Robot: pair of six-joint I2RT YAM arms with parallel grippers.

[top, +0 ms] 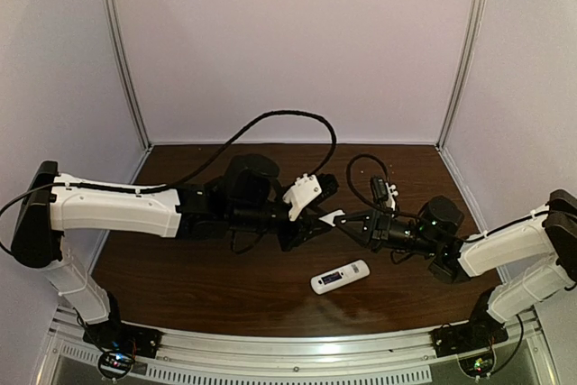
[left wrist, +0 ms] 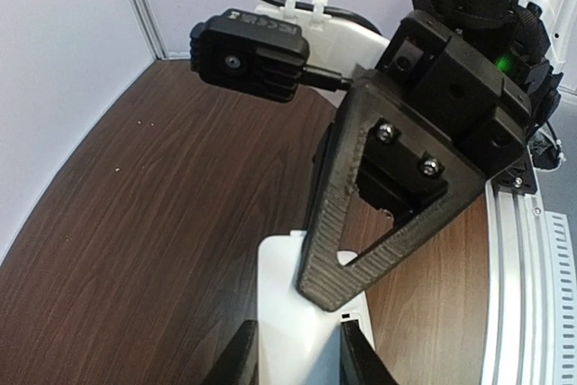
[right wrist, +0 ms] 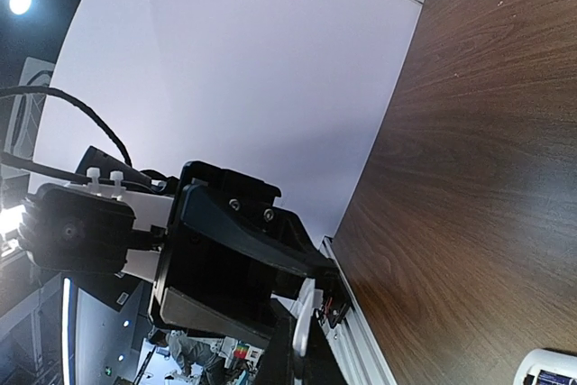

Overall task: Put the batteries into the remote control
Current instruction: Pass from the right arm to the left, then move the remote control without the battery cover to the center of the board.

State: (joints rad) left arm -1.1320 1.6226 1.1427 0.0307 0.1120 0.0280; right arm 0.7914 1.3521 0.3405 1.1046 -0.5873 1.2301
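Looking down from the top camera, you see both arms stretched toward the middle of the dark wood surface (top: 225,286), with their tips meeting above it. Your left pincer (left wrist: 300,362) is clamped on a plain white cover piece (left wrist: 288,340): in the left wrist view a dark finger sits tight against each side of it. Your right pincer (top: 353,220) comes in from 3 o'clock, and one of its black triangular fingers (left wrist: 326,223) lies across the upper edge of that cover. The right pincer's two fingers are pressed together. The remote control (top: 341,277) lies flat on the surface at 6 o'clock from the meeting point, apart from both pincers. Its long axis runs from 8 to 2 o'clock, and its open battery compartment is at the 8 o'clock end.
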